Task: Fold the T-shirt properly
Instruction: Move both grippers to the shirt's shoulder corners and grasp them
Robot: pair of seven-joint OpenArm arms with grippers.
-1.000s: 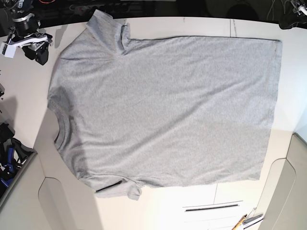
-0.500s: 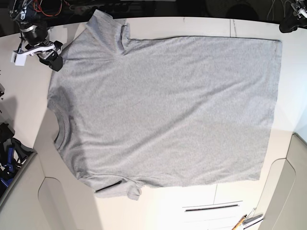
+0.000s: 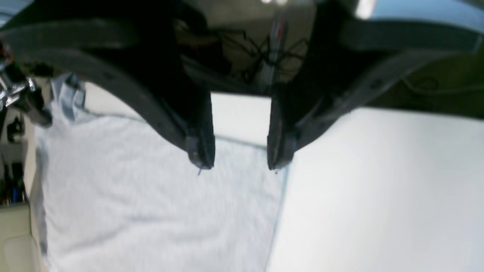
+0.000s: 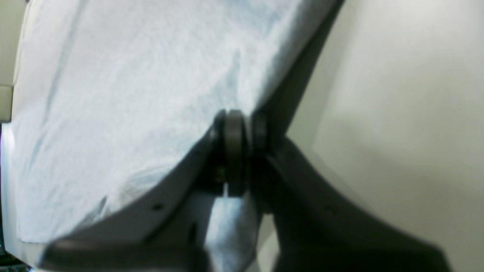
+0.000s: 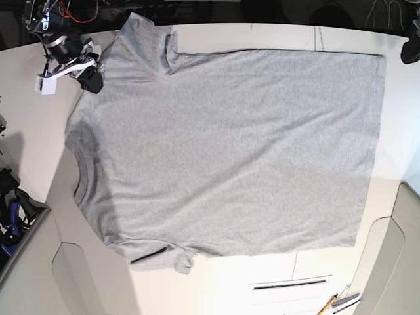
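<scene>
Right now the T-shirt is lying flat and spread out on the white table, plain side up. The right gripper is hovering above the shirt's edge, with nothing between its pressed-together pads and the bulk of the fabric stretching away beyond them. The left gripper is hovering above the hem corner, its jaws spread apart, one tip over cloth, the other at the edge beside bare table.
</scene>
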